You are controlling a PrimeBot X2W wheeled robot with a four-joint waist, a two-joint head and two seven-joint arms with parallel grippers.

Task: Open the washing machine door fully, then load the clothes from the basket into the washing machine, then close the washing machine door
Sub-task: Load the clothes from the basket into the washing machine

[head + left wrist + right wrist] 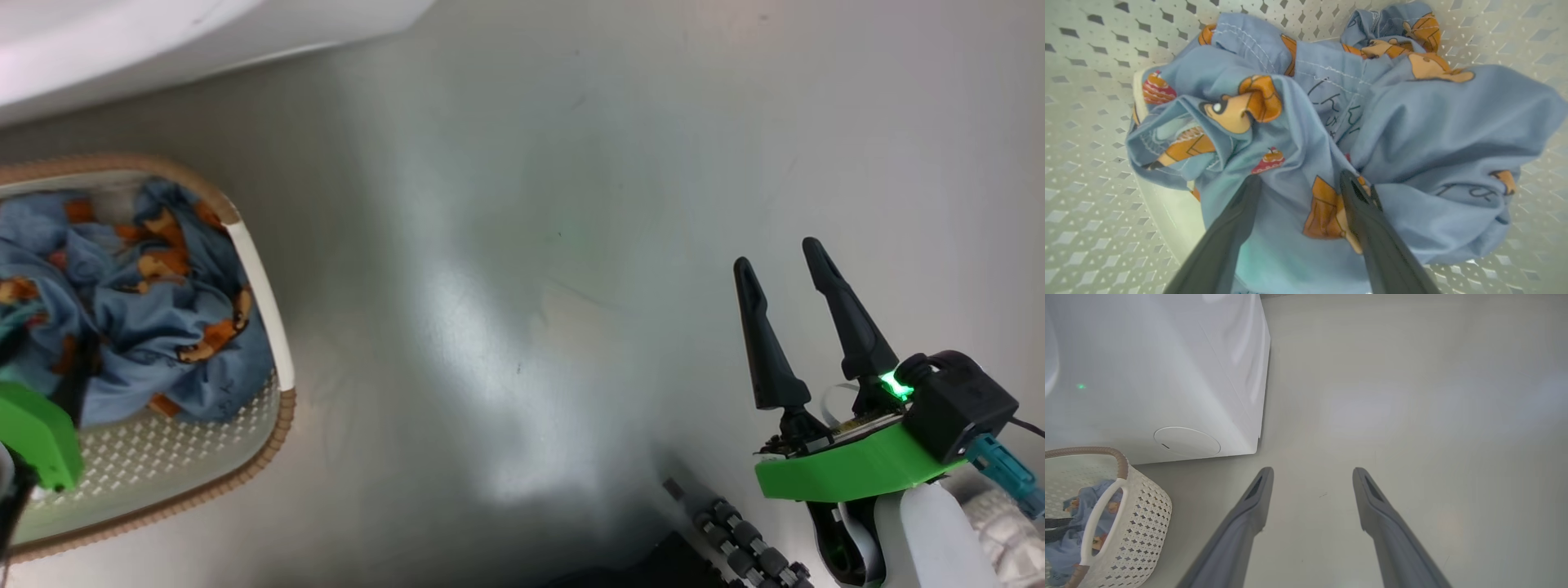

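step: loading, pick from basket (judged) | clothes point(139, 310) bunched in basket point(282, 408), left, near washing machine point(1147, 375) | left gripper point(1298, 185) spread, tips on fabric, nothing pinched | right gripper point(777, 255) spread, empty, over floor point(571, 204), right | next: close left on a fold, lift clear of rim

A laundry corner: white washing machine point(1147, 367), basket point(1143, 526) of clothes point(163, 327), smooth grey floor point(571, 245).

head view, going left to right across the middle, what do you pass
clothes → basket's white handle → grey floor → right gripper, fingers apart
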